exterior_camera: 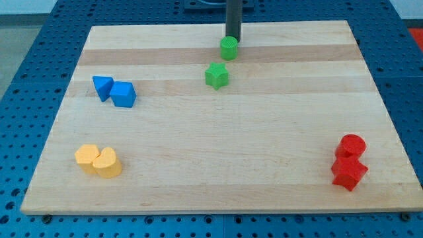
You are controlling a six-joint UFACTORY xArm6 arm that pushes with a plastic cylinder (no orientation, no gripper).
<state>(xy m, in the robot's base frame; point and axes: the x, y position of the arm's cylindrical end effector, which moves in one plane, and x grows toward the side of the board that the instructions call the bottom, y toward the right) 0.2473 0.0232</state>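
Observation:
My tip (pixel 233 40) comes down at the view's top, just right of centre, and stands against the upper right side of a green cylinder (pixel 229 47). Whether it actually touches is hard to tell; they look in contact. A green star-shaped block (pixel 216 76) lies a short way below and to the left of the cylinder, apart from it.
A blue triangular block (pixel 102 86) and a blue cube (pixel 123 94) sit together at the left. Two yellow blocks (pixel 98 160) touch at the bottom left. A red cylinder (pixel 352 145) sits against a red star block (pixel 347 172) at the bottom right. The wooden board (pixel 218 158) rests on a blue perforated table.

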